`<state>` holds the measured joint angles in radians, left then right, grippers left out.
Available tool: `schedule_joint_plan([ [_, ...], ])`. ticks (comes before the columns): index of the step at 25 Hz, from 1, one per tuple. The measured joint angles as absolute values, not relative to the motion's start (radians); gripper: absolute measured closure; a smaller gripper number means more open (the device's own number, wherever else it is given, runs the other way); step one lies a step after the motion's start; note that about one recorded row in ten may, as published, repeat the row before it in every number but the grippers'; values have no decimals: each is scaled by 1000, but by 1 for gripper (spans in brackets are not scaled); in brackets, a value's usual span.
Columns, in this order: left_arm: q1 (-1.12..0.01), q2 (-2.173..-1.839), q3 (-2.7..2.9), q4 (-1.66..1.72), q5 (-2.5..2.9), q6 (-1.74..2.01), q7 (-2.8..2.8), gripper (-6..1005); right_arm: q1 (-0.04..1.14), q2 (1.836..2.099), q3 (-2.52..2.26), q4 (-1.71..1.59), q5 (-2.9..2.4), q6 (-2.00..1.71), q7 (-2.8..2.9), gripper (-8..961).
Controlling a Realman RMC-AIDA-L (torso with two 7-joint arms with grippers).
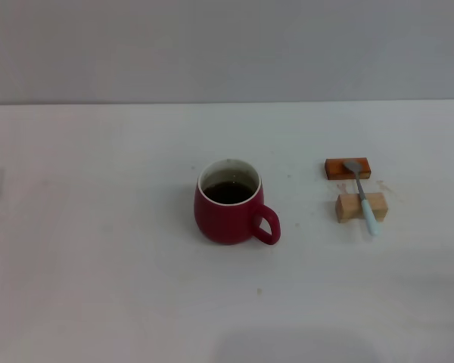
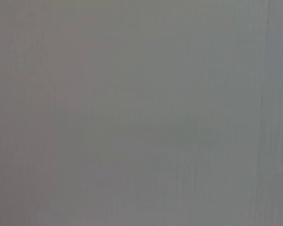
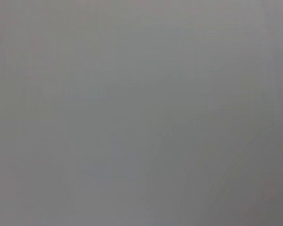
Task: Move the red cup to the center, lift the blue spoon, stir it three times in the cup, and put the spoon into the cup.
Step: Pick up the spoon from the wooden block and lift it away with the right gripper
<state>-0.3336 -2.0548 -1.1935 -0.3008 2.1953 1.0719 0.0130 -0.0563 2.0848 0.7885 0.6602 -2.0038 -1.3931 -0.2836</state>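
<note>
One red cup stands on the white table. One blue spoon lies to the cup's right, resting across two small blocks: one orange-brown block farther from the robot, one pale wooden block nearer. Four objects in all, and no gripper in the frames.

A plain test setting, such as a lab, is suggested rather than a home. A bare white worktop is backed by a blank grey wall. Only staged props are laid out: a mug and a spoon propped across two small blocks. No claw is seen.
</note>
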Motion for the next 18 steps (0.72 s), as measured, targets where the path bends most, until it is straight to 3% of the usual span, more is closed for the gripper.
schedule_joint_plan([
  [3, -349, -2055, -1194, -287, 2195, 1071, 12, 213, -40, 2084, 664, 699, -1913, -1401, -337, 276],
  [9, -357, -2055, -1195, -284, 2195, 1071, 11, 140, -33, 2083, 532, 754, -1870, -1407, -355, 285],
  [18, -359, -2054, -1195, -283, 2195, 1071, 15, 140, -67, 2079, 418, 801, -1868, -1412, -367, 298],
])
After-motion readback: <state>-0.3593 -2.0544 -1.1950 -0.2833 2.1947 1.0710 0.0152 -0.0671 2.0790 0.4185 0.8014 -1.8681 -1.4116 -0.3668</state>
